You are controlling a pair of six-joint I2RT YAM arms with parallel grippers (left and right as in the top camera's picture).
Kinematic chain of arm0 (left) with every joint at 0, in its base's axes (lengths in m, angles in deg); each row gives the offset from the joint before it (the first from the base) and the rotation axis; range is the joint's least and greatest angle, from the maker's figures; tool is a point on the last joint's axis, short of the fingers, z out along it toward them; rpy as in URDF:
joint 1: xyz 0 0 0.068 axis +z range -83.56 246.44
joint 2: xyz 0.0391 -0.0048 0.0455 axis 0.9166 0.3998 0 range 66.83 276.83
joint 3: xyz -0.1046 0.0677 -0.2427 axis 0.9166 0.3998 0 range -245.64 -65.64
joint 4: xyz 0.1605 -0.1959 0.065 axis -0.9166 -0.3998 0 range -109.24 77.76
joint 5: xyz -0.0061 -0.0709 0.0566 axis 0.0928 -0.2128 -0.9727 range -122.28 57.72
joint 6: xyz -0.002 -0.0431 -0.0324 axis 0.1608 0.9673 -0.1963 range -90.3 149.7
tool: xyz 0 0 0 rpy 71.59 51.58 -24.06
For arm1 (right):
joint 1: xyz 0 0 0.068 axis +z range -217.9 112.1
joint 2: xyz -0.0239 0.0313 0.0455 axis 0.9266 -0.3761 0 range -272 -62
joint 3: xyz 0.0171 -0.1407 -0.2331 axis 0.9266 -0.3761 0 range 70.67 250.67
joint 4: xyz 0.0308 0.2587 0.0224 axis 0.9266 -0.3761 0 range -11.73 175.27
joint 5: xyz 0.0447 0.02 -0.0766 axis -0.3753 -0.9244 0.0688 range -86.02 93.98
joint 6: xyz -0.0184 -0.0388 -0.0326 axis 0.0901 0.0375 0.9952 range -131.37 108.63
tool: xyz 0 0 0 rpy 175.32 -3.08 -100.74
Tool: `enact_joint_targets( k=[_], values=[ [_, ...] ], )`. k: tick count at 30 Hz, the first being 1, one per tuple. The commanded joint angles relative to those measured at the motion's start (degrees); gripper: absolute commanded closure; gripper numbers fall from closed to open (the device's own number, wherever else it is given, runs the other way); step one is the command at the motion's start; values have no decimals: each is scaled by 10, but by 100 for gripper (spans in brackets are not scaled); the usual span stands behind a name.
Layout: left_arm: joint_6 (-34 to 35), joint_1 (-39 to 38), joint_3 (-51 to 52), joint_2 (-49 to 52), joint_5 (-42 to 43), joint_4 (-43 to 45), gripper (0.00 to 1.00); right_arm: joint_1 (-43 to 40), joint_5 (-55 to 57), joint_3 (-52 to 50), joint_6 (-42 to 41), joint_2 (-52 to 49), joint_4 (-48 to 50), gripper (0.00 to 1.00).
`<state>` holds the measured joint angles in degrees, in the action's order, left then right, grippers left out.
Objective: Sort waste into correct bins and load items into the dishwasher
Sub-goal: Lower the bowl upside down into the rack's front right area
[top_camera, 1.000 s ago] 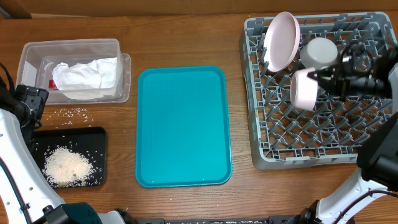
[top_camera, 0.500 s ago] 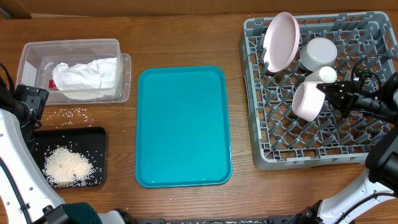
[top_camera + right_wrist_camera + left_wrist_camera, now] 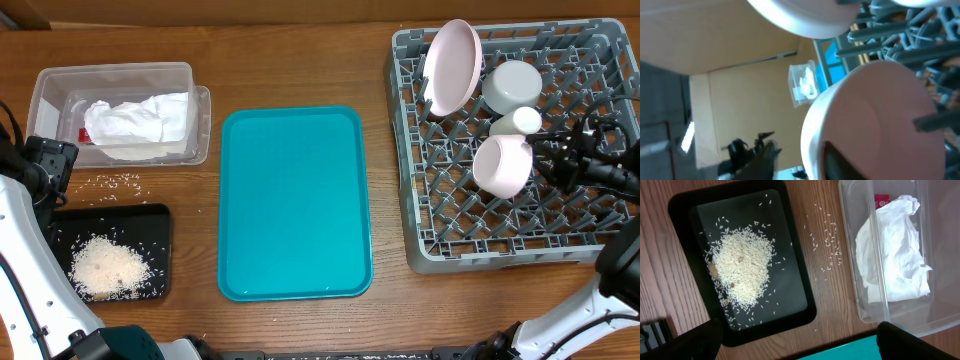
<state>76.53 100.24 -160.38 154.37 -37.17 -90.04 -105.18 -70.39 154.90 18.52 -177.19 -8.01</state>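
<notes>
The small pink dish [image 3: 503, 165] lies tilted among the pegs of the dish rack [image 3: 430, 255] at the desk's right edge. The right claw [image 3: 548, 160] sits just beside its rim; whether it grips cannot be told. The left claw [image 3: 800, 339] gapes wide, empty, above the black tray [image 3: 790, 295]. The napkin [image 3: 895, 250] and red wrapper [image 3: 882, 201] lie in the clear tub [image 3: 850, 240] at the far left corner.

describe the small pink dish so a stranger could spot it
Find the big grey dish rack at the right. Near its middle, right beside the small whitish cup, sits the small pink dish. It is pink like the large plate but far smaller.
</notes>
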Motion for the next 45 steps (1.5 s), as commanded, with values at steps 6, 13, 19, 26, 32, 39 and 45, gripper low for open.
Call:
enact_joint_targets(
  k=[6,13,19,26,32,39,45],
  values=[
    [10,0,3,2,0,1,0,-10,170,89,-161,52,73,55],
    [10,0,3,2,0,1,0,5,463,141,-388,114,139,55],
    [10,0,3,2,0,1,0,58,498,142,-388,176,135,55],
    [10,0,3,2,0,1,0,188,570,113,-409,176,119,87],
    [10,0,3,2,0,1,0,264,683,46,-492,171,123,96],
    [10,0,3,2,0,1,0,261,740,-4,-537,171,146,96],
    [10,0,3,2,0,1,0,240,754,-10,-542,171,174,96]
  ],
)
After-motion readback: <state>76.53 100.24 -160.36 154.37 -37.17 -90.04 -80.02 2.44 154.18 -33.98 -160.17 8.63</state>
